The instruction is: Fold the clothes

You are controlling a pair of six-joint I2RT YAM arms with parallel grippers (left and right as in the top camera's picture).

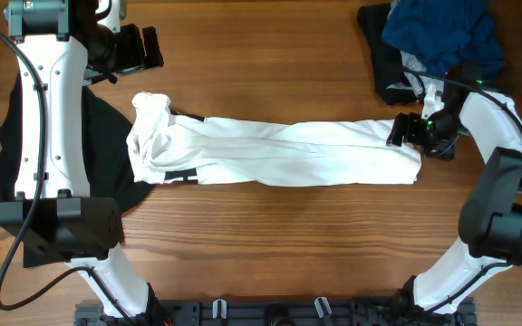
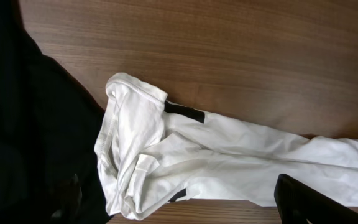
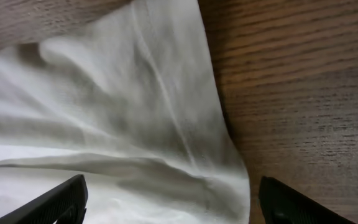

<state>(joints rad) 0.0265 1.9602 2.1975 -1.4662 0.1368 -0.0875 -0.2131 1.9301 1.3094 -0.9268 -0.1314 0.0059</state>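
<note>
tbl point(image 1: 270, 54): brown wood, grain running L-R, seen in all 3 views | rail point(image 1: 243, 312): black, along tbl's near edge, few small pale clips on it

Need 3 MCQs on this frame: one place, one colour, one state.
1. Where is the blue garment? A) far right corner B) table centre C) by the robot's base
2. Colour of the garment beside the white T-shirt's bunched end? A) red B) black C) green
3. State of the right gripper? A) shut on the blue garment B) out of view C) open, at the T-shirt's end
Key: 1A, overhead shows it piled there; 2B, the black garment lies at its left; 3C, wrist view shows fingers spread, fabric between.
</note>
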